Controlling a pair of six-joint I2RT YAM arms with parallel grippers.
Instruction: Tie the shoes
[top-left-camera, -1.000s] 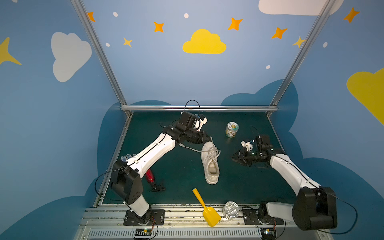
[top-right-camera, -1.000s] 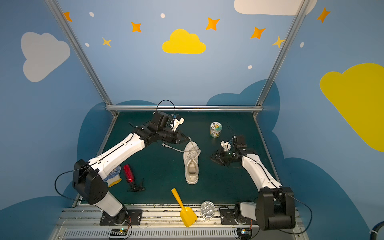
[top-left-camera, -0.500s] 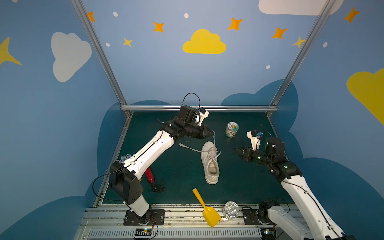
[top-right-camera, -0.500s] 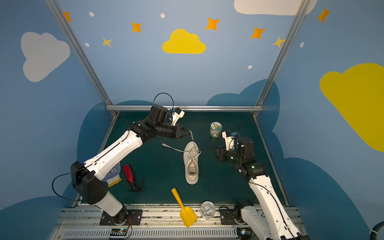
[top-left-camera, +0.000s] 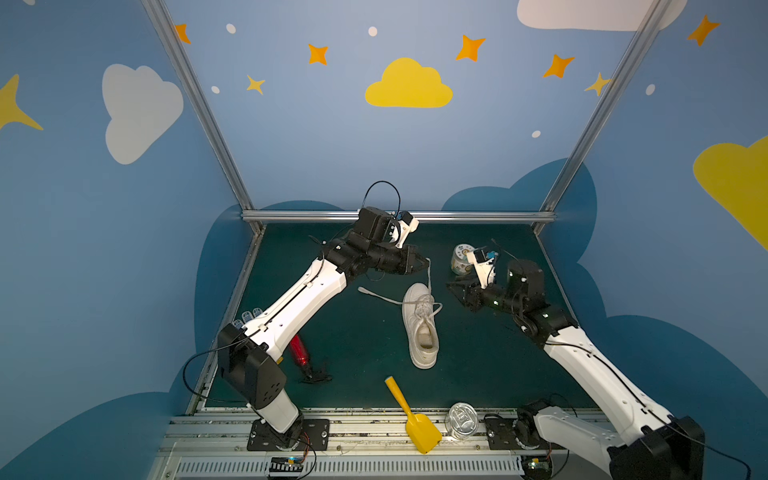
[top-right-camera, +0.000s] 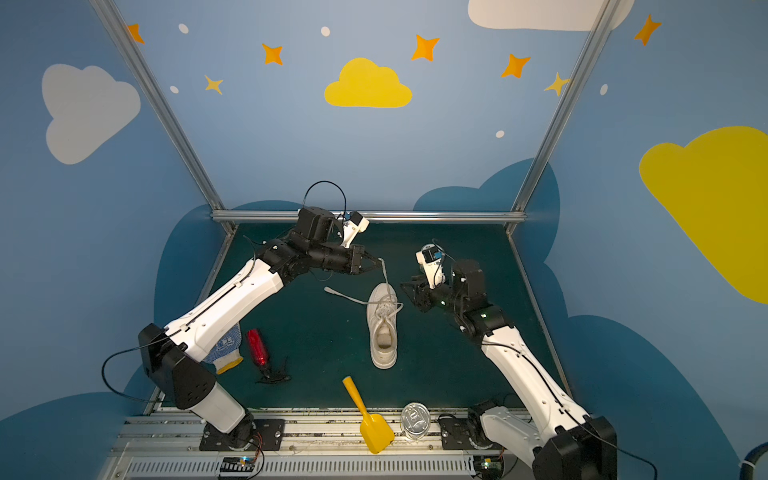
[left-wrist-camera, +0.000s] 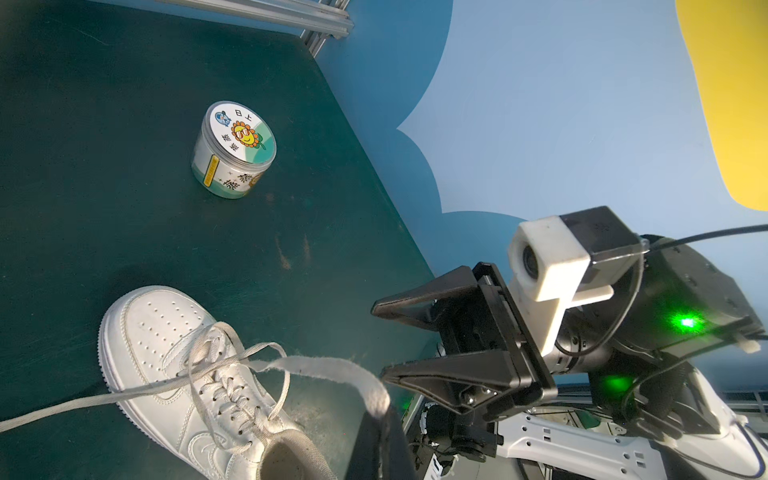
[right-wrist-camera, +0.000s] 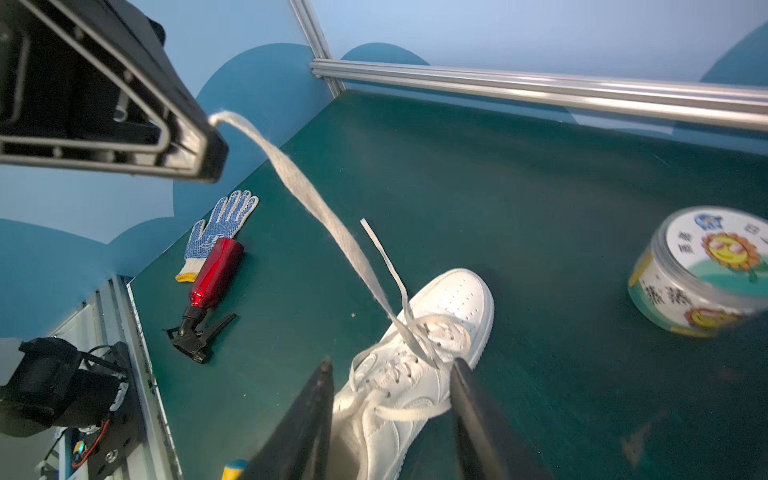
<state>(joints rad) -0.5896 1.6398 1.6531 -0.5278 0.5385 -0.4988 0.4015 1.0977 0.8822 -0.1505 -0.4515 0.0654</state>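
Now that my right tool (right-wrist-camera: 392, 361) has spread its jaws and swung in beside the sneaker (top-left-camera: 420, 332), which lies in the middle of the surface (top-left-camera: 478, 365), it holds nothing. My left tool (top-left-camera: 422, 262) stays clenched on one lace (right-wrist-camera: 316, 208), lifted taut. I judge the knot unstarted.

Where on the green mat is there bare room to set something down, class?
Bare: the dark green mat between the red metal bottle and the white low-top sneaker; also right of its heel. Crowded: the toe end, where the left gripper pinches a flat white lace, beside the open right gripper and round labelled jar.
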